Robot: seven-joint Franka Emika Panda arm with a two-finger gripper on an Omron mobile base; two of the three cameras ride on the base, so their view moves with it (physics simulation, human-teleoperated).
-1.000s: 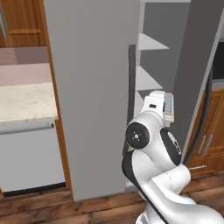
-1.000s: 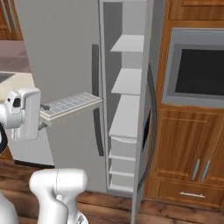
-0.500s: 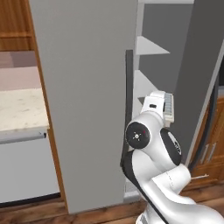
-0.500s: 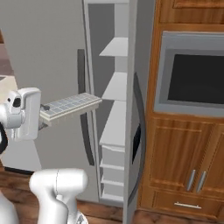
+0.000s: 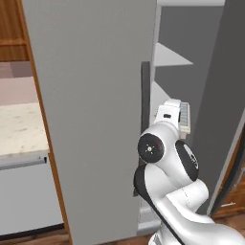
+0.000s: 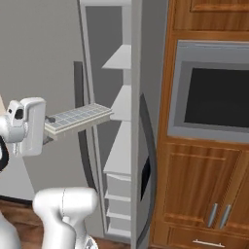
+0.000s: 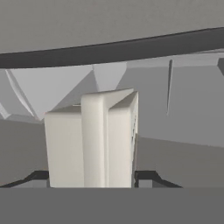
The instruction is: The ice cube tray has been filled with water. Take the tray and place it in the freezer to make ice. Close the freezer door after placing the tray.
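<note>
My gripper (image 6: 49, 127) is shut on the near end of the ice cube tray (image 6: 80, 118), a pale grid of small cells held level at chest height. Its far end reaches just short of the white shelves (image 6: 121, 99) of the open freezer (image 6: 114, 146). The freezer door (image 6: 136, 97) stands swung open, edge-on, with its dark handle (image 6: 151, 146) facing right. In the left base view the tray (image 5: 184, 117) shows end-on above the arm, in front of the freezer (image 5: 167, 62). In the hand view the tray (image 7: 92, 140) rises between the fingertips (image 7: 146, 177).
The wider fridge door (image 5: 91, 110) is closed, with its dark handle (image 5: 145, 95) beside the tray. A stone counter (image 5: 19, 129) over a grey dishwasher (image 5: 24, 191) lies left. A wall oven (image 6: 214, 97) in wooden cabinets (image 6: 194, 194) stands right of the open door.
The whole picture has shifted and the fridge looms larger: the base has driven closer to the freezer. The tray stays level in the shut gripper, now nearer the shelves.
</note>
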